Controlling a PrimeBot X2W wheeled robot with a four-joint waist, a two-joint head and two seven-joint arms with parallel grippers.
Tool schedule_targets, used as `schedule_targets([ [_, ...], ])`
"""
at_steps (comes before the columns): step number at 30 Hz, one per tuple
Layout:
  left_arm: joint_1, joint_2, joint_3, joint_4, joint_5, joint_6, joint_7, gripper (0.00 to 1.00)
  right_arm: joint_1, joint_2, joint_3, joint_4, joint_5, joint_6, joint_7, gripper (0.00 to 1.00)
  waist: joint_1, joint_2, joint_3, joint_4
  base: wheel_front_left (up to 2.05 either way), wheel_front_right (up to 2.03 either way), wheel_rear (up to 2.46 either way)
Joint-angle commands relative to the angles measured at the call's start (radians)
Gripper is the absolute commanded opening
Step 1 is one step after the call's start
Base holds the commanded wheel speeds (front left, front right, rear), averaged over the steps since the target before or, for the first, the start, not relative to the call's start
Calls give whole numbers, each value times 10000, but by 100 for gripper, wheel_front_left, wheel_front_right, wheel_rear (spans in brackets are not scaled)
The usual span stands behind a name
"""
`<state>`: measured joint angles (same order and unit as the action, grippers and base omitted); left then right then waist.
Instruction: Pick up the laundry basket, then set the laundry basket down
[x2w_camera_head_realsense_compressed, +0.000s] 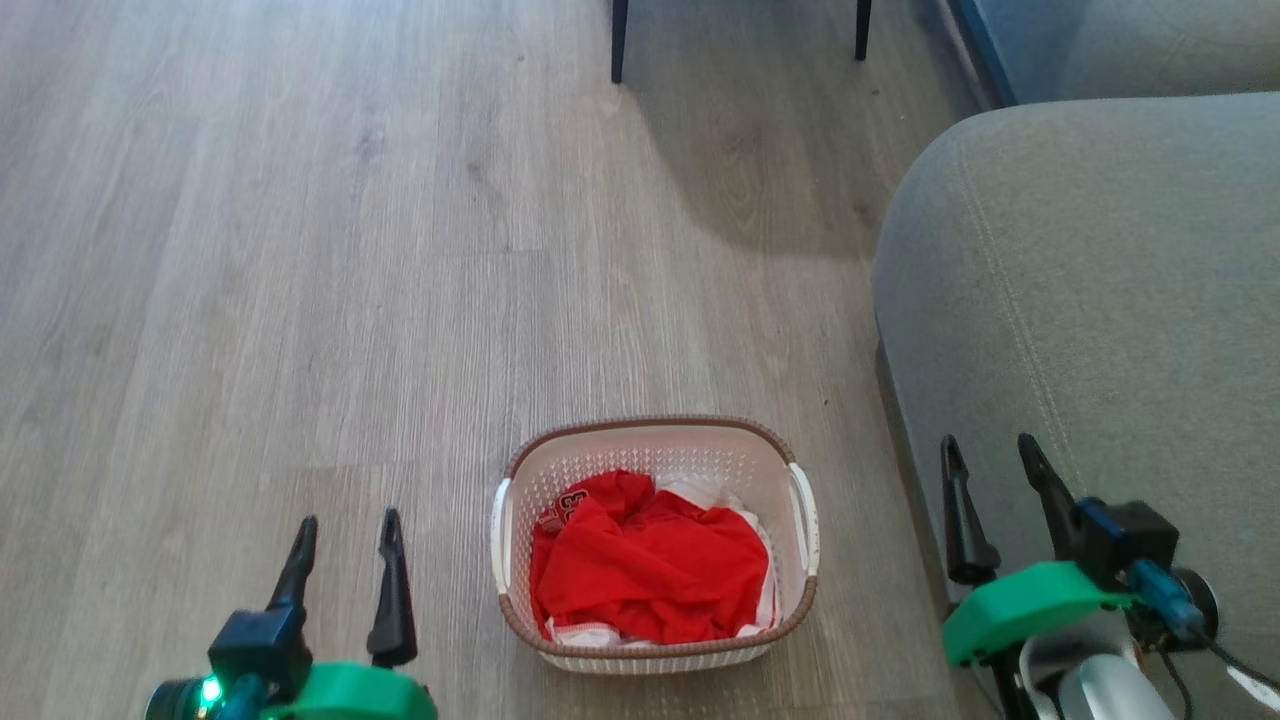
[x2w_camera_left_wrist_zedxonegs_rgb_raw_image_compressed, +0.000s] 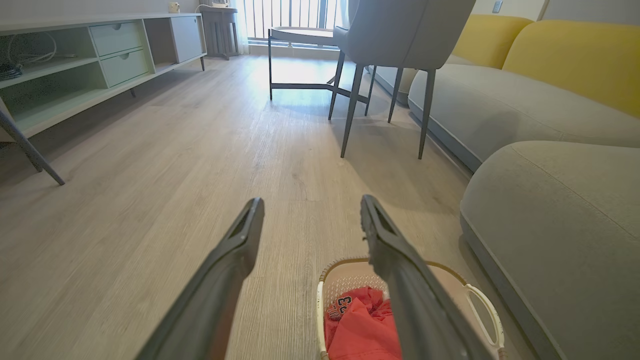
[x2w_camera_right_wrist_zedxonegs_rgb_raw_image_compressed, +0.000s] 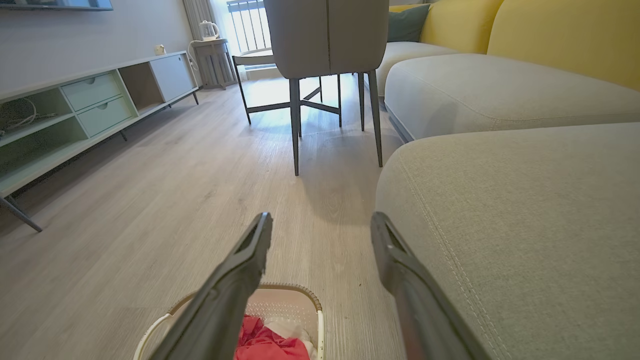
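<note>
Both grippers were open and held nothing. The left gripper (x2w_camera_head_realsense_compressed: 348, 518) and the right gripper (x2w_camera_head_realsense_compressed: 988, 442) hung on either side of the laundry basket (x2w_camera_head_realsense_compressed: 655, 452), which sat on the wood floor (x2w_camera_head_realsense_compressed: 300, 250) beside the soft grey sofa (x2w_camera_head_realsense_compressed: 1100, 300). Picking up and setting down were already done, I think. Next, each gripper must draw back and close, away from the thin white handles (x2w_camera_head_realsense_compressed: 801, 520). The round-cornered plastic basket had tiny holes, a brown braided rim and crumpled red cloth (x2w_camera_head_realsense_compressed: 650, 560) inside.
</note>
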<state>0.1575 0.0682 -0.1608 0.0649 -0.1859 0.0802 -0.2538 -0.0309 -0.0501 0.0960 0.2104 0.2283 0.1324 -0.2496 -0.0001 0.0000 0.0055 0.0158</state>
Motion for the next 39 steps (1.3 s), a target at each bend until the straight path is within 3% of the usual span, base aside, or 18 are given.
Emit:
schedule_targets([
  [1, -169, -28, 443, -408, 68, 41, -80, 100, -26, -1, 140, -505, -86, -17, -122, 100, 1, 0, -80, -27, 0, 0, 0],
  [24, 65, -98, 753, -280, 291, -198, -80, 100, 346, -1, -54, -805, -141, -17, -122, 100, 1, 0, -264, -21, 0, 0, 0],
  [25, 304, -60, 401, 80, 210, -191, 0, 0, 598, 59, -251, -473, -70, 0, 4, 0, 1, 0, -267, -20, 0, 0, 0],
  [29, 355, -75, 382, 638, 110, -201, 37, 0, 701, 94, -230, 72, 26, 0, 31, 0, 1, 0, -265, -21, 0, 0, 0],
  [39, 120, -30, 507, 724, -1110, -345, 278, 0, 585, 18, -296, 90, 1217, -1, 255, 0, 1, 0, -246, -32, 0, 0, 0],
])
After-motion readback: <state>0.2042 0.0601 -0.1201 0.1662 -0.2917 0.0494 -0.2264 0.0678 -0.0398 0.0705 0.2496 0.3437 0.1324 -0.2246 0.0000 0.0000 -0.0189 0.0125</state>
